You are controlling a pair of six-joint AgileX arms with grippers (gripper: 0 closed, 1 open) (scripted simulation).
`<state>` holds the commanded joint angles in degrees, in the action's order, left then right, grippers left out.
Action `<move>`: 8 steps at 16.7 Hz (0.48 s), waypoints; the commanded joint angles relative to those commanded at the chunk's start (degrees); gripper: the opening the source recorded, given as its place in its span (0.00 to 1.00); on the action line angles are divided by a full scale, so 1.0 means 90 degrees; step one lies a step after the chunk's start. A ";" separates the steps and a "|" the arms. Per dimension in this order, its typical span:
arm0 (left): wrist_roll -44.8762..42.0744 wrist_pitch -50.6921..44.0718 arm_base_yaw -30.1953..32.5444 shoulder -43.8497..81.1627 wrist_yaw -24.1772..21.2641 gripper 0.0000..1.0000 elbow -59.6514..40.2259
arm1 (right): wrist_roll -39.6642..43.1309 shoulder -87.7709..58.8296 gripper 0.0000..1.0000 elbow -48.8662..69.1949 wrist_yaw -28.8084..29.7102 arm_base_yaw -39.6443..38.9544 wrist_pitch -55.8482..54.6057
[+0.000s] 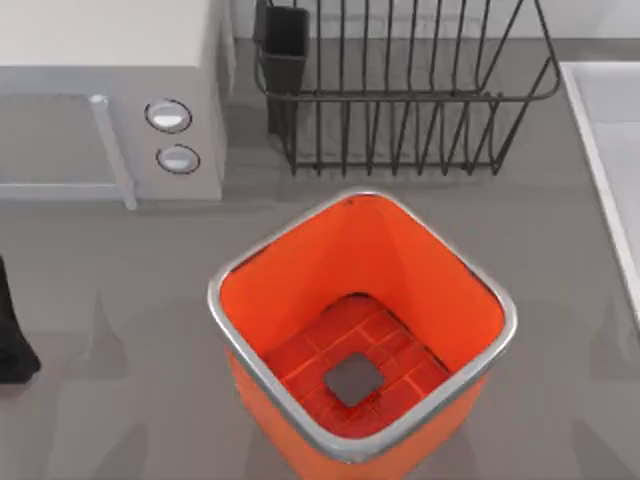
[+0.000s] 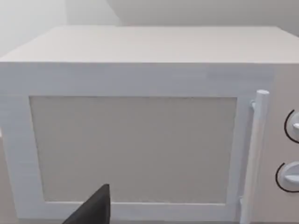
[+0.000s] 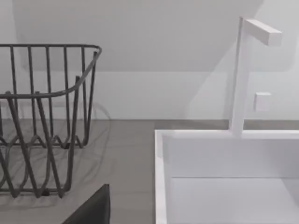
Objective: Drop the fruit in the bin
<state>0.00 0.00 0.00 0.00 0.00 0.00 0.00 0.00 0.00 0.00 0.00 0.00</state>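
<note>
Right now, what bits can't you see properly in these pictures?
- Top view: the bin has its near corner cut off by the bottom edge, and its walls hide part of its floor.
- Top view: the dark grey pad covers the floor beneath it.
- Top view: the wire rack and microwave run off the top edge, the left arm off the left edge.
- Right wrist view: the sink is cut off by the right and bottom edges.

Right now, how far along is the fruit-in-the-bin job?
Looks barely begun. The bin has a grey pad on its floor, so the drop seems undone. The left arm sits parked at the left edge of the table. Picking and dropping remain.
</note>
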 joint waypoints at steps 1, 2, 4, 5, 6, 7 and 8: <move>0.0000 0.0000 0.0000 0.0000 0.0000 1.00 0.0000 | 0.0000 0.0000 1.00 0.0000 0.0000 0.0000 0.0000; -0.0005 -0.0006 -0.0002 0.0007 0.0001 1.00 -0.0007 | 0.0000 0.0000 1.00 0.0000 0.0000 0.0000 0.0000; -0.0163 -0.0184 -0.0048 0.0215 0.0021 1.00 -0.0209 | 0.0000 0.0000 1.00 0.0000 0.0000 0.0000 0.0000; -0.0309 -0.0345 -0.0085 0.0420 0.0034 1.00 -0.0392 | 0.0000 0.0000 1.00 0.0000 0.0000 0.0000 0.0000; -0.0493 -0.0546 -0.0129 0.0693 0.0046 1.00 -0.0621 | 0.0000 0.0000 1.00 0.0000 0.0000 0.0000 0.0000; -0.0714 -0.0786 -0.0177 0.1033 0.0058 1.00 -0.0894 | 0.0000 0.0000 1.00 0.0000 0.0000 0.0000 0.0000; -0.0970 -0.1062 -0.0229 0.1440 0.0066 1.00 -0.1211 | 0.0000 0.0000 1.00 0.0000 0.0000 0.0000 0.0000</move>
<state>-8.73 -9.56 -2.06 12.96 0.60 -10.90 0.00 0.00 0.00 0.00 0.00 0.00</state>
